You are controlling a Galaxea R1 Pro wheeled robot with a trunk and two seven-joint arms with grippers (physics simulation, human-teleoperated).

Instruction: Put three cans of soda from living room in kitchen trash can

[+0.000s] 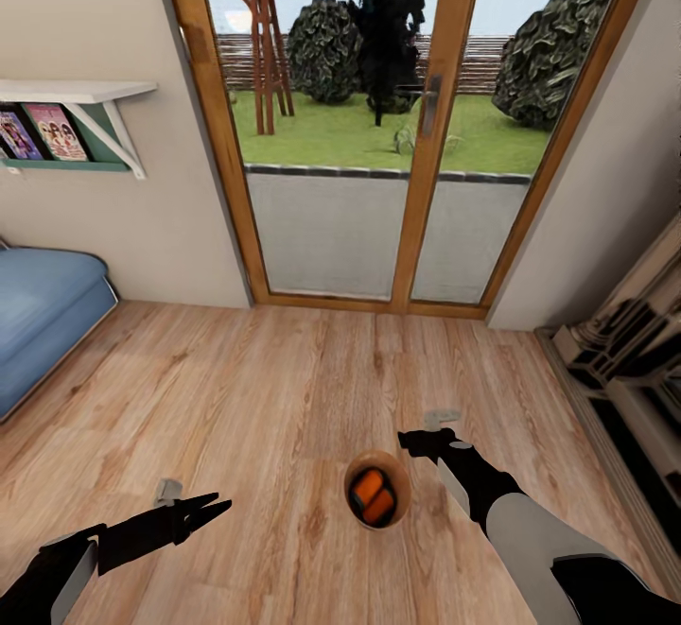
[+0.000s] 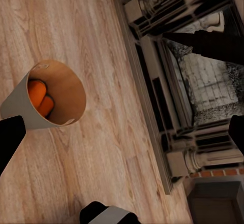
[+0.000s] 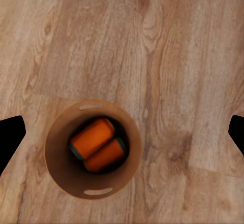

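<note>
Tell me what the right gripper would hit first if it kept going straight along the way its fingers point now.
Probably the tash can: the right wrist view looks down into its mouth, with two orange cans lying inside. The right gripper is open; depth is unclear, so it might touch the rim first.

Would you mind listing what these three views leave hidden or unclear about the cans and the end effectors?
- Third can: two orange cans lie in the trash can; anything beneath them is hidden, and the bucket's wall covers part of the inside in the left wrist view.
- Right end effector: fingers cut off by the right wrist view's edges, all but the tips; small in the head view.
- Left end effector: fingers spread, nothing held.
</note>
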